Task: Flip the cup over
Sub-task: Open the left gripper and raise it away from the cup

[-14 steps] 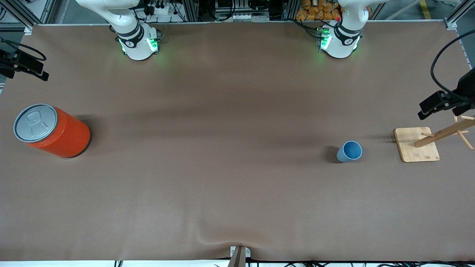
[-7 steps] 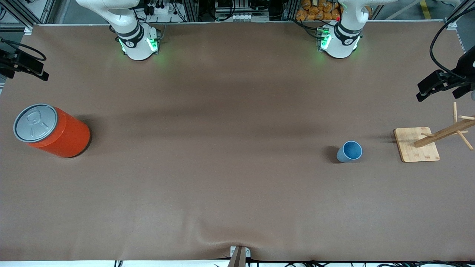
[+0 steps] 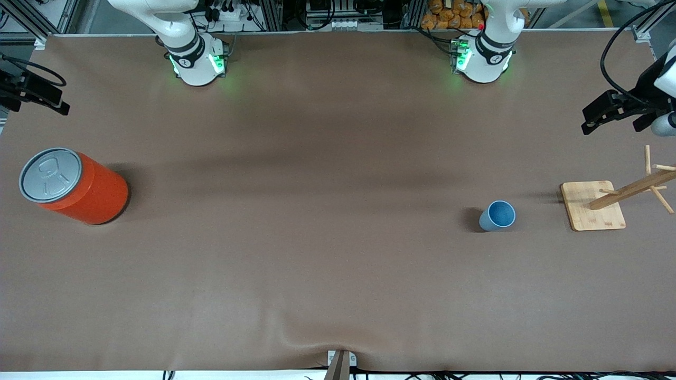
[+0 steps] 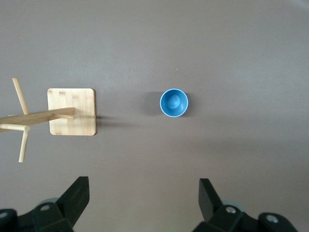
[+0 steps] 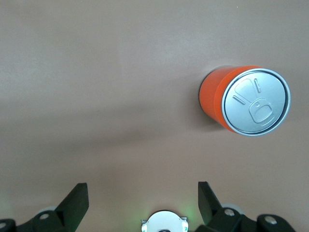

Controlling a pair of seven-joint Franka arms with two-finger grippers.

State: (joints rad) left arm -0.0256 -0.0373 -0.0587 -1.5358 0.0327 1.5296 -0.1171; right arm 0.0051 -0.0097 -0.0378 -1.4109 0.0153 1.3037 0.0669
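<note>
Front view, right of centre: small blue plastic cup [image 3: 497,215] upright, mouth up — fits 2 stages, flipped or awaiting flipping. Left gripper [image 3: 599,112] and right gripper [image 3: 50,100] high at frame edges, fingers apart, only the right one waiting.

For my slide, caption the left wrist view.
Open left pincer high over the upright blue cup beside the wooden rack.
</note>
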